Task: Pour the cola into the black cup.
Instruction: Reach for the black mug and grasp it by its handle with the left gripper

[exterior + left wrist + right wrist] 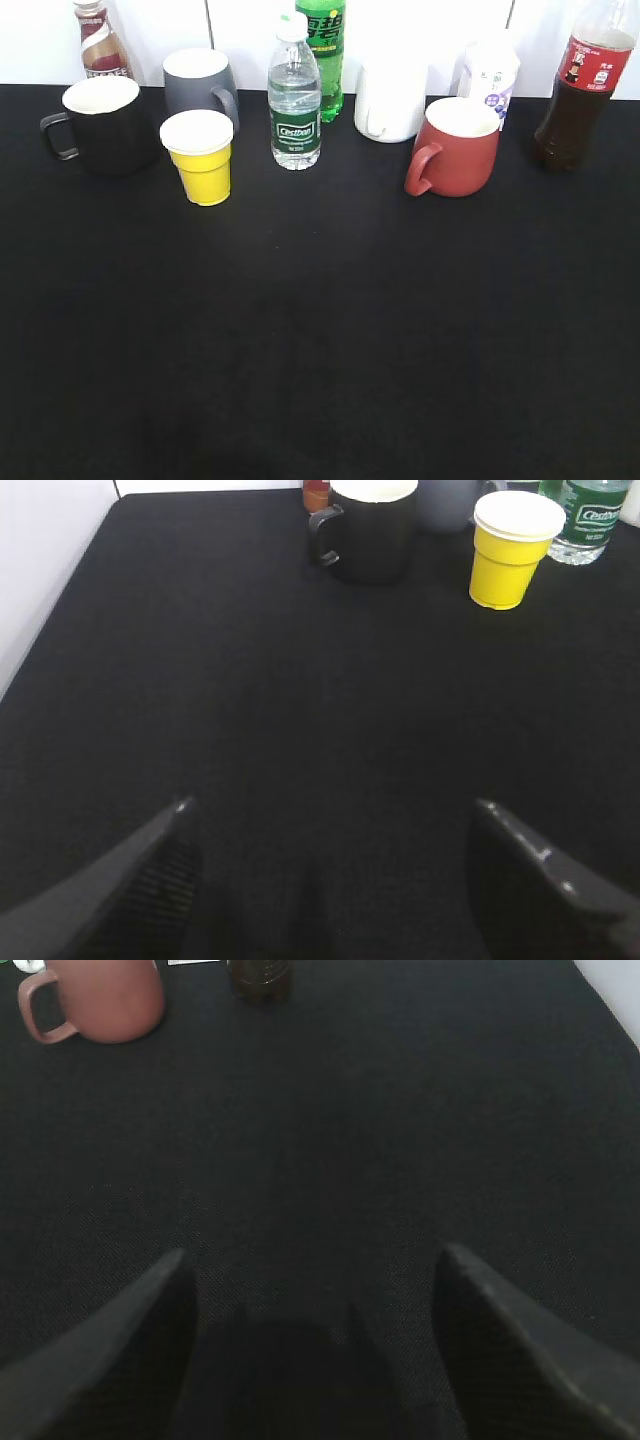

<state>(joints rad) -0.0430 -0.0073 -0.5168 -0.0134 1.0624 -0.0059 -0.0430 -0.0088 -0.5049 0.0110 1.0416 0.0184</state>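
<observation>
Far right of the large black mug (pixel 105 125), past yellow paper cup (pixel 201 157) and red mug (pixel 457 146), stands the cola bottle (pixel 585 85), while both the left gripper (pixel 330 865) and right gripper (pixel 312 1325) gape empty over bare black tabletop (pixel 320 340)

black table (pixel 320 350), cola (pixel 585 90), black cup (pixel 105 122), red mug (pixel 458 146)

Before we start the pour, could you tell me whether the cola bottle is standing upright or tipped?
Upright: the cola bottle stands on its base at the table's far right, neck pointing up, untouched by either gripper.
</observation>
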